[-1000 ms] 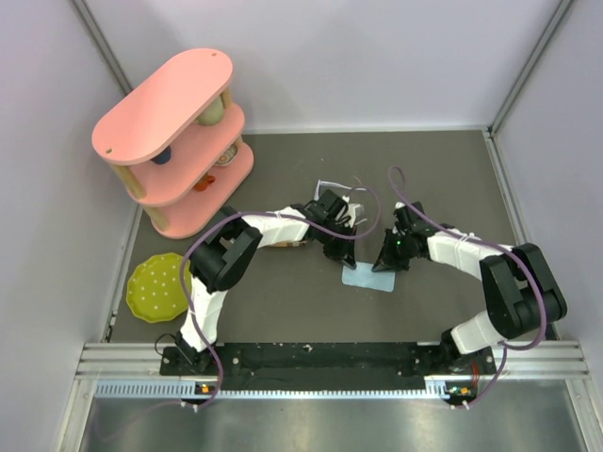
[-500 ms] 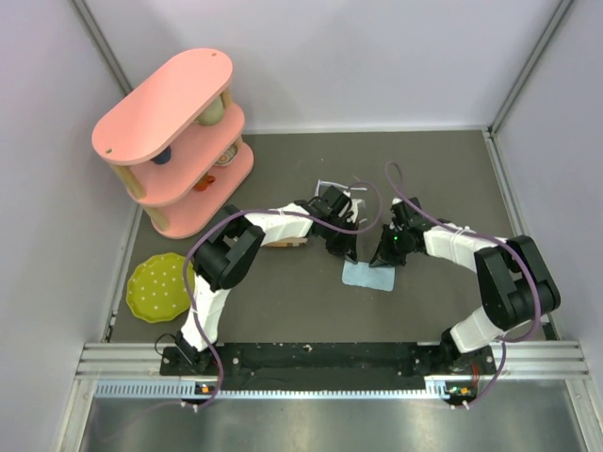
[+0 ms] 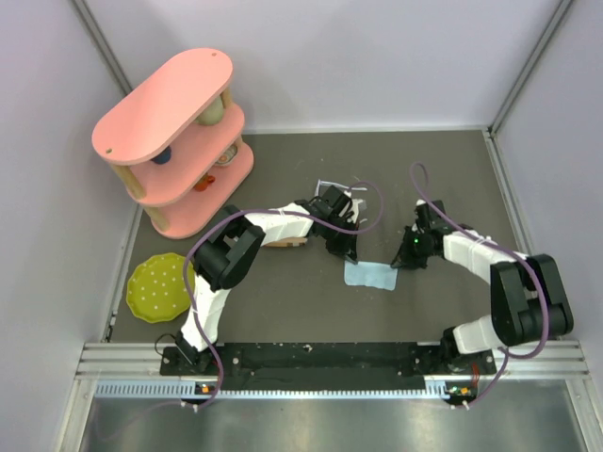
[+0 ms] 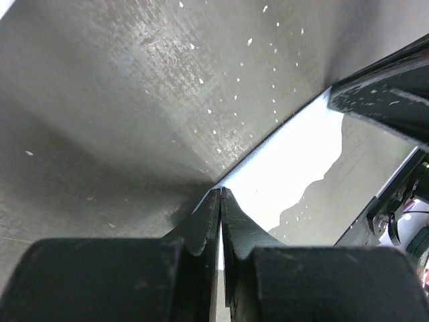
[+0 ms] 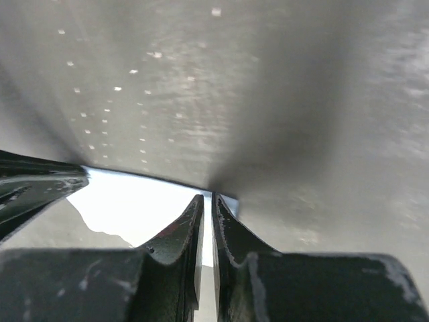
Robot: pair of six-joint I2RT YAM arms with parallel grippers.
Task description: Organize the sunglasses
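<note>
So, sunglasses (image 3: 326,184): on the desk (image 3: 443,169) just beyond the left arm, mostly hidden by it; only bits of pale wire showing.
Handling: likely light, springy, easily bent; best pinched at the bridge or a hinge, not mid-temple.
Cloth (image 3: 370,275): flat, near the sunglasses.
Left gripper (image 4: 220,192): nearly closed, nipping the cloth's edge.
Right gripper (image 5: 207,198): likewise narrow, on the opposite corner.
Case (image 3: 287,243): peeking out beside the left forearm.

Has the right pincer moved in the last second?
Yes. The right pincer has shifted rightward, away from the pink shelf, to the corner of the blue cloth.
</note>
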